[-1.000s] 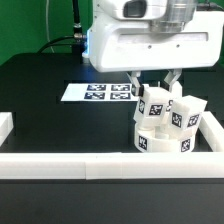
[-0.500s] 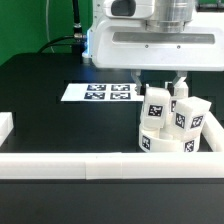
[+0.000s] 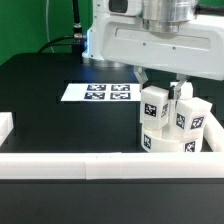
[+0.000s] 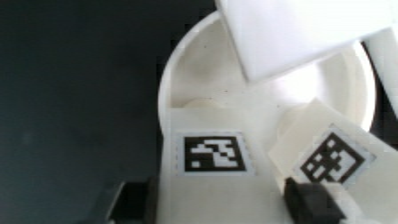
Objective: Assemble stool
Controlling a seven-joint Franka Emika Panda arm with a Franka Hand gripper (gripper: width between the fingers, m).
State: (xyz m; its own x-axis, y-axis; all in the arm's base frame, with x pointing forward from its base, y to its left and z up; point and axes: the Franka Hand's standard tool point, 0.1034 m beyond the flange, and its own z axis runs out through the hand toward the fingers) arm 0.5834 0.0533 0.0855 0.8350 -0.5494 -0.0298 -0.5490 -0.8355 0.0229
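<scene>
A black tabletop (image 3: 40, 100) fills the scene, with a green wall behind it and long white border rails (image 3: 70, 163) along its near edge and sides. The marker board (image 3: 98, 92) lies flat on the tabletop, well apart from the hand and towards the exterior view's left of it.

The round seat (image 3: 160, 141) sits in the corner where the near rail meets the rail on the exterior view's right, touching or just beside both. Directly below the hand, legs stand upright on the seat: one leg (image 3: 154, 105) is tallest and nearest the hand, and a second leg (image 3: 188, 118) stands just beside it, towards the exterior view's right.

The hand (image 3: 160, 84) hangs under the robot's large white body, its two fingers (image 3: 143, 77) spread to either side of the tall leg's top. They press on it.

In the wrist view the seat's curved rim (image 4: 178, 90) runs beneath the camera, two tagged leg faces (image 4: 217, 153) stand close, and a tilted white block hides the upper part.
</scene>
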